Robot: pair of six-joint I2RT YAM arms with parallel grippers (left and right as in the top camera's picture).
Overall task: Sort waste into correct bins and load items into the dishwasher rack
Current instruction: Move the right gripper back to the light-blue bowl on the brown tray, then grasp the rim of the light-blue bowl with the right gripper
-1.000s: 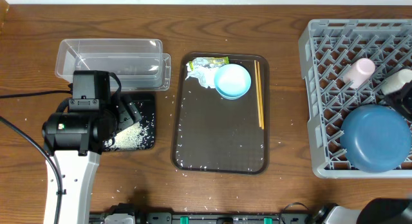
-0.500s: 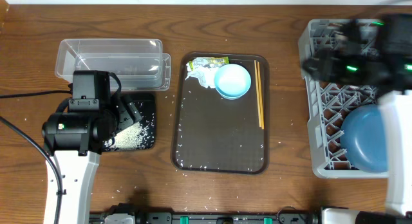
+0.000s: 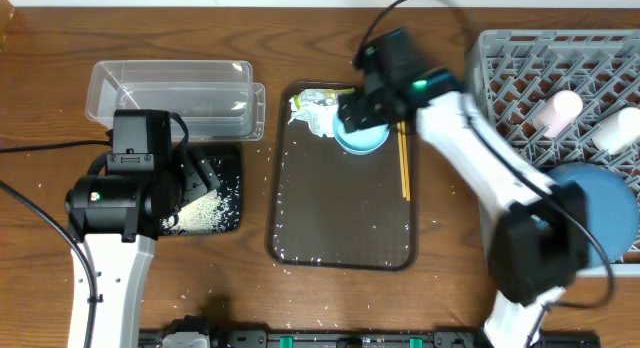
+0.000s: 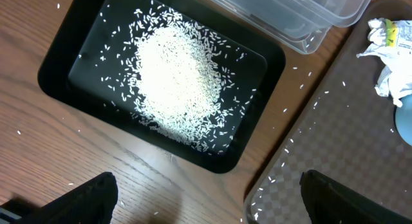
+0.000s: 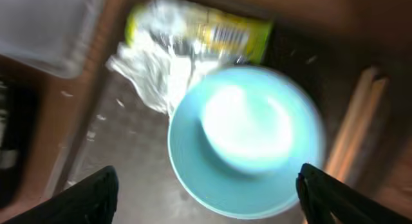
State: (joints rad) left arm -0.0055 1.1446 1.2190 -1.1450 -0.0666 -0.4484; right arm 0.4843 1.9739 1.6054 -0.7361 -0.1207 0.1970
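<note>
The right wrist view is smeared with blur, so the snack wrapper's [image 5: 199, 31] print cannot be read and the chopsticks [image 5: 357, 127] show only as pale streaks at three o'clock of the small light-blue bowl [image 5: 248, 143]. From overhead the right gripper [image 3: 365, 113] covers the bowl's upper rim at twelve o'clock; its fingers stand wide apart above the bowl with nothing between them. The right arm crosses the dishwasher rack [image 3: 500, 118] and hides part of the large blue dish [image 3: 600, 198], which the frame edge also cuts off. The pink cup [image 3: 557, 110] and white cup [image 3: 620, 128] lie in the rack at the dish's twelve o'clock. The crumpled tissue [image 5: 151, 73] touches the bowl at ten o'clock, with the wrapper just beyond it. All of these sit at the far end of the brown serving tray [image 3: 340, 218]. The left gripper [image 4: 209, 201] hangs spread open over the black tray [image 4: 84, 50], which holds a heap of rice [image 4: 177, 76], and the left arm hides part of that tray from overhead. The clear tub [image 3: 170, 88] lies at the black tray's twelve o'clock. Stray grains dot the wooden table [image 3: 60, 28]
</note>
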